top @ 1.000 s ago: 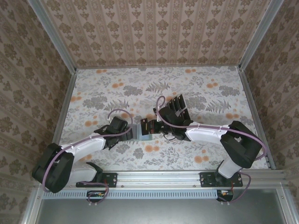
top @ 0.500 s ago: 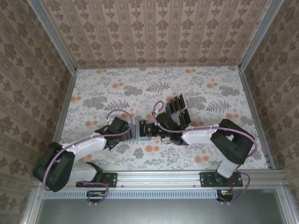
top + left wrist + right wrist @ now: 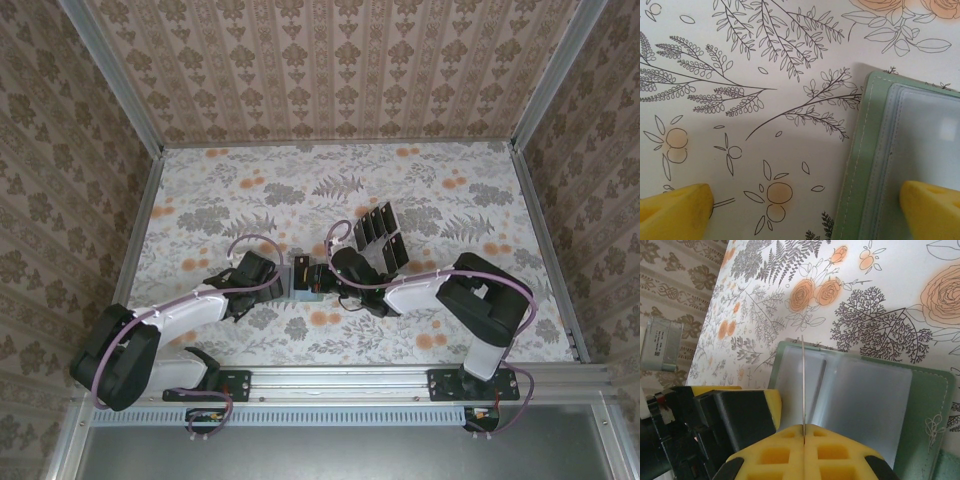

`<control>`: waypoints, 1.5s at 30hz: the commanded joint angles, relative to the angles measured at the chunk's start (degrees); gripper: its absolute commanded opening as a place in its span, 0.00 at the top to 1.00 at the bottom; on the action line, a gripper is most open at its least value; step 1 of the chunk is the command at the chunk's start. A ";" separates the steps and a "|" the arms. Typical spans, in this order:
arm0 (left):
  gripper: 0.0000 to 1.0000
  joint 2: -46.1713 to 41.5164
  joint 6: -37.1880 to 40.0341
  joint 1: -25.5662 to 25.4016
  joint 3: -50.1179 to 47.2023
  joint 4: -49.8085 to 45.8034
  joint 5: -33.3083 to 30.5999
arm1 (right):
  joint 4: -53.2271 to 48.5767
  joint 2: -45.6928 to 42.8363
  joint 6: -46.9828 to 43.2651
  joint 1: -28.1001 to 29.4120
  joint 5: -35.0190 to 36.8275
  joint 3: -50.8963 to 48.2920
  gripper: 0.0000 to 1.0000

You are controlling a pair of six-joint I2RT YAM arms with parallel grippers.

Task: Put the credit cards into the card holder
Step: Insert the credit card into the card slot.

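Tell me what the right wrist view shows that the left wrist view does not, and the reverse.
Right wrist view, not the left: the shut right end effector pinches a thin credit card edge-on above the card holder and its clear pockets. Left wrist view, not the right: the patch of table right between the open left end effector's fingers, one yellow fingertip over the holder, the other over bare table. Both: the green stitched holder on the floral table.

Grey-green card holder (image 3: 927,405), pale stitching, frosted clear pockets. White table cover (image 3: 765,100) with grey line-drawn ferns and orange roses. Tan damask walls (image 3: 340,70). Yellow finger pads (image 3: 675,210). White-and-black arms (image 3: 185,312), lilac cables (image 3: 250,238). Glossy black credit cards (image 3: 378,228).
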 commanded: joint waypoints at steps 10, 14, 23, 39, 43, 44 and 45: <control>0.02 1.09 -1.41 -0.50 -0.84 -5.52 -1.11 | 6.80 3.63 4.69 0.27 0.95 -1.59 1.00; 0.02 1.14 -1.59 -0.60 -0.73 -6.00 -1.20 | 8.05 4.86 5.33 0.28 0.70 -1.59 1.00; 0.02 0.95 -1.63 -0.95 -0.79 -6.60 -1.48 | 12.38 8.16 7.95 0.34 -0.96 -1.24 1.00; 0.02 1.05 -1.77 -1.00 -0.79 -6.60 -1.77 | 15.24 5.56 10.01 0.29 -0.44 -4.04 1.00; 0.02 0.99 -1.79 -0.97 -0.80 -6.60 -1.77 | 15.29 4.85 10.08 0.29 -0.12 -4.41 1.00; 0.02 0.96 -1.80 -1.03 -0.79 -6.61 -1.75 | 15.38 4.81 10.13 0.26 -0.18 -4.41 1.00; 0.02 0.96 -1.76 -0.99 -0.80 -6.60 -1.77 | 15.53 4.88 10.17 0.31 -0.23 -4.28 1.00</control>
